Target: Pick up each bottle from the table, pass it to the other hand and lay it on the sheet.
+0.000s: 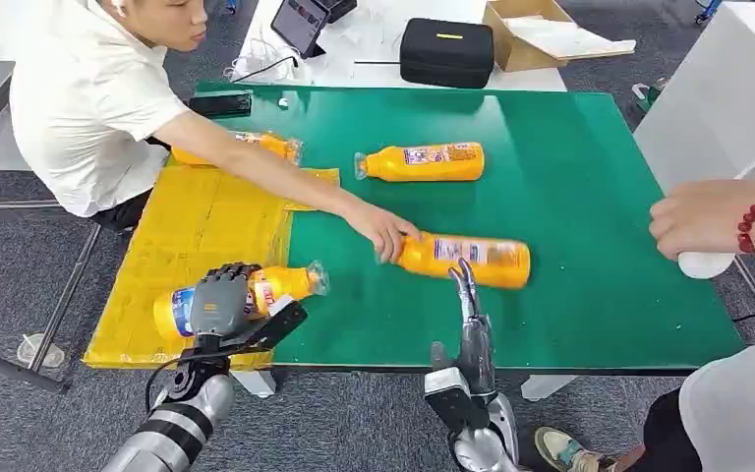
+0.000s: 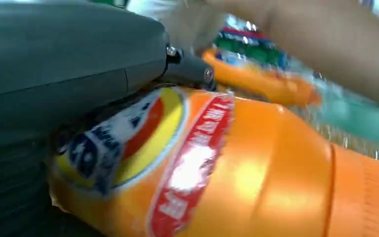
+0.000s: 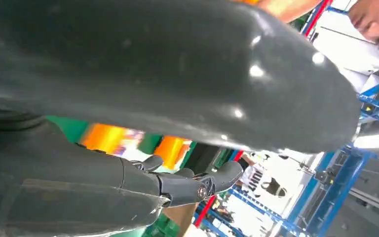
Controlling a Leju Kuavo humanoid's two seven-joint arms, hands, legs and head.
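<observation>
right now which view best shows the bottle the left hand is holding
The head view: the bottle lies mostly on the yellow sheet under the left hand. The left wrist view gives a blurred close-up of its label.

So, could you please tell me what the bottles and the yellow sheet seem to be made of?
The bottle under the left robot hand looks like clear plastic with orange liquid inside: glossy highlights and a printed film label. The yellow sheet seems to be thin, slightly shiny plastic or coated paper, with visible fold creases.
</observation>
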